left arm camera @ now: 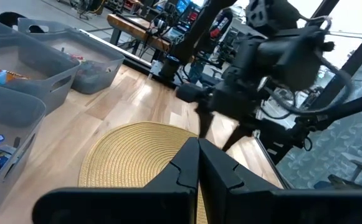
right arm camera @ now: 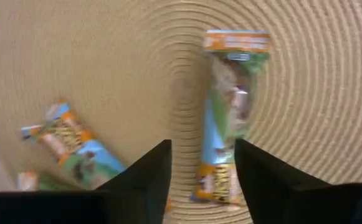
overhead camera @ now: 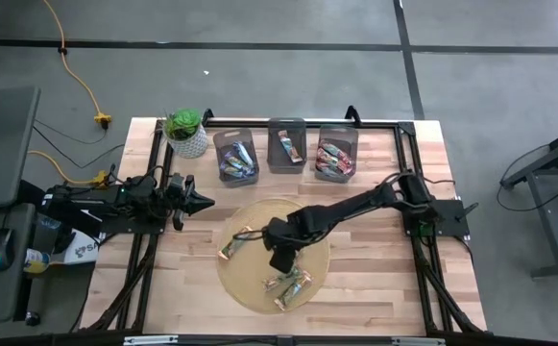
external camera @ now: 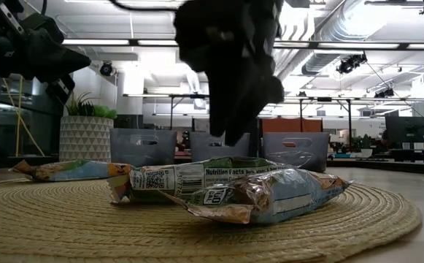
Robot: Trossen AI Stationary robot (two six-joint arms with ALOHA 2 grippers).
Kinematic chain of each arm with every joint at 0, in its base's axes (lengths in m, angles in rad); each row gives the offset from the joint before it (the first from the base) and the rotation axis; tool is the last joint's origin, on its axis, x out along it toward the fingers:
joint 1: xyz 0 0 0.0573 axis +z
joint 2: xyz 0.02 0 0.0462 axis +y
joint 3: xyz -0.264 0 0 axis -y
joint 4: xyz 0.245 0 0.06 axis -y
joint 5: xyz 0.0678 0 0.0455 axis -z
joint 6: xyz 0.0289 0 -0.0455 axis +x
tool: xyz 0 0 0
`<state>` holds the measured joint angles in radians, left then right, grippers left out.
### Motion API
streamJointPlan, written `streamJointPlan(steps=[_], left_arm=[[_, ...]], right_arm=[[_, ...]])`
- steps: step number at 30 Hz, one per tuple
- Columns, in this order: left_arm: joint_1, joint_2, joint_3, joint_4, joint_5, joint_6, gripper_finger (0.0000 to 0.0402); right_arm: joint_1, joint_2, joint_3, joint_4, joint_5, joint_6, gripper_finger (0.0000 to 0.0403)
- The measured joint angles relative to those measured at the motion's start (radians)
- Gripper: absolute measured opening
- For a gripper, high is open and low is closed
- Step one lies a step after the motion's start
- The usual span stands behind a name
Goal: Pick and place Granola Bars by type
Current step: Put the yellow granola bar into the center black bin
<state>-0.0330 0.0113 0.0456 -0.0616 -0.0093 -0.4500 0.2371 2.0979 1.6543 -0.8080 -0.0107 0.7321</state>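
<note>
From above, the right gripper hung over the round woven mat, with Granola Bars scattered on the mat's near side and one bar at its left. Only the right wrist view showed the fingers parted and empty, straddling a green-and-orange bar lying directly beneath. Three bins at the surface's far edge held sorted bars. The left gripper, pinched closed, waited left of the mat.
</note>
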Motion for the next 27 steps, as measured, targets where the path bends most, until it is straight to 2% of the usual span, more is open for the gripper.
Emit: streamJointPlan(steps=[6,9,27], left_arm=[[0.0,0.0,0.0,0.0,0.0,0.0,0.0001],[0.0,0.0,0.0,0.0,0.0,0.0,0.0001],[0.0,0.0,0.0,0.0,0.001,0.0,0.0001]], right_arm=[[-0.052,0.0,-0.049,0.083,-0.037,-0.015,0.0209],[-0.072,0.0,-0.074,0.142,-0.039,-0.022,0.0222],[-0.08,0.0,-0.133,0.238,0.012,-0.19,0.0225]])
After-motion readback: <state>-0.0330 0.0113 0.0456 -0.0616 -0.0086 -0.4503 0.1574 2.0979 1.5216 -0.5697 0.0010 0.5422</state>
